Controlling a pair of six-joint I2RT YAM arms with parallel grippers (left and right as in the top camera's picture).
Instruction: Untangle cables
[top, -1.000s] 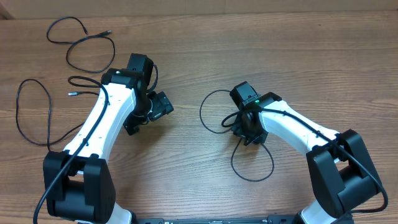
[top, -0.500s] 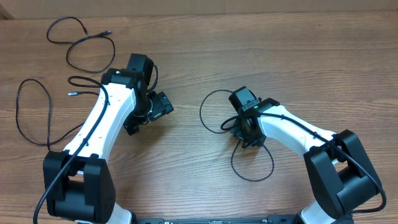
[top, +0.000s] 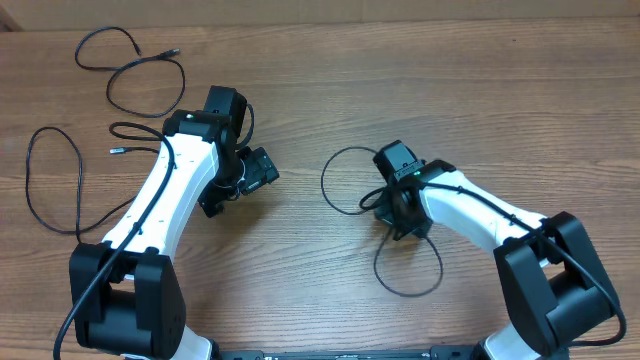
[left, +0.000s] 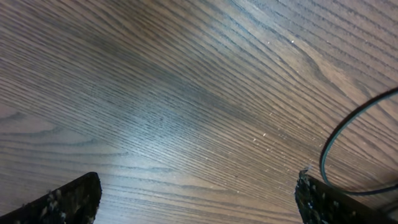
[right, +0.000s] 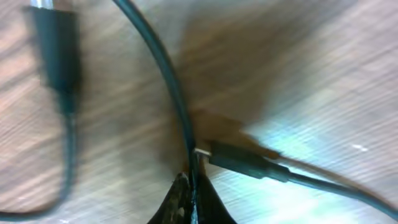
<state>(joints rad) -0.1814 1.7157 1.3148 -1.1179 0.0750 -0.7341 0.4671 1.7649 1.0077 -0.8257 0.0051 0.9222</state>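
Since a second ago the right gripper (right: 193, 198) has pressed its fingers together on a strand of the cables (top: 323, 183), and the loop (top: 405, 294) below it has slid slightly toward the robot. It seems to pinch just beside a plug (right: 245, 163), though that wrist view is blurred. Other cables lie loose at the table's (top: 500, 110) far-left part. The left gripper (left: 196, 199) hangs spread wide above the wood.

Matt wood-grain table (top: 450, 90) under smooth black cables (right: 160, 68).
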